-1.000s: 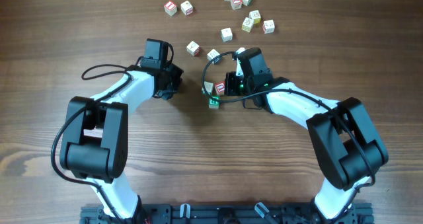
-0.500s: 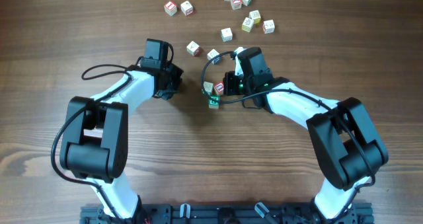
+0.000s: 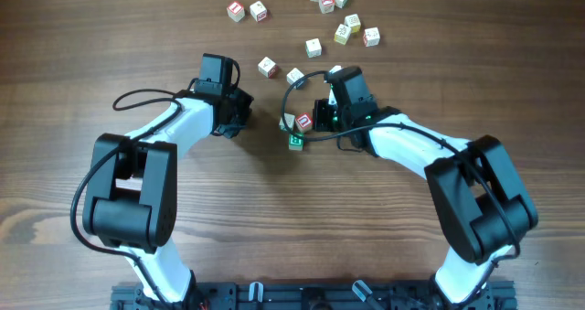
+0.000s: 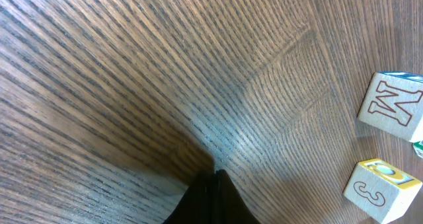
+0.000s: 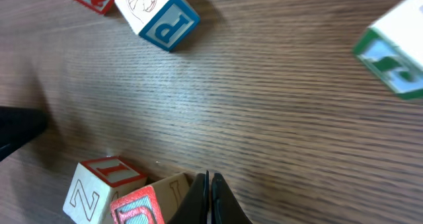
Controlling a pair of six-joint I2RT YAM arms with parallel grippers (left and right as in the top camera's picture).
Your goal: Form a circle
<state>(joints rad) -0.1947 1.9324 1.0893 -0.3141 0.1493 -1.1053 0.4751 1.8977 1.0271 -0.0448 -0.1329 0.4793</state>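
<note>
**Overhead and wrist views: ring forming on the worktop.** No circle exists yet.

- **Right pincer:** The right pincer is pressed together into a narrow blade and holds nothing. Its tip stands just beside the cluster of three alphabet cubes, near the worktop's middle.
- **Where the cluster lies:** From this pincer the cluster lies toward the left arm's side. In the right wrist view the red U cube appears to touch the fingers. The red-topped Z cube is packed beyond it.
- **Left pincer:** The left pincer is likewise closed and empty, and sits apart from the cluster on the opposite side. The M cube and the 3 cube lie at the right edge of its view. Whether they belong to the cluster cannot be told.
- **Coming move:** The right arm is judged the nearer, so a nudge would likely come from it, directed toward the left arm.
- **Long axis:** Each cube is equal-sided, so no long axis governs the push. The cluster itself is a tight triangle.
- **How the pieces look:** They are small pale wooden blocks with red, green or blue letter faces.
- **Remaining pieces:** The loose cubes are scattered toward the far edge, some paired and some apart. Most of the ring is judged undone
</note>
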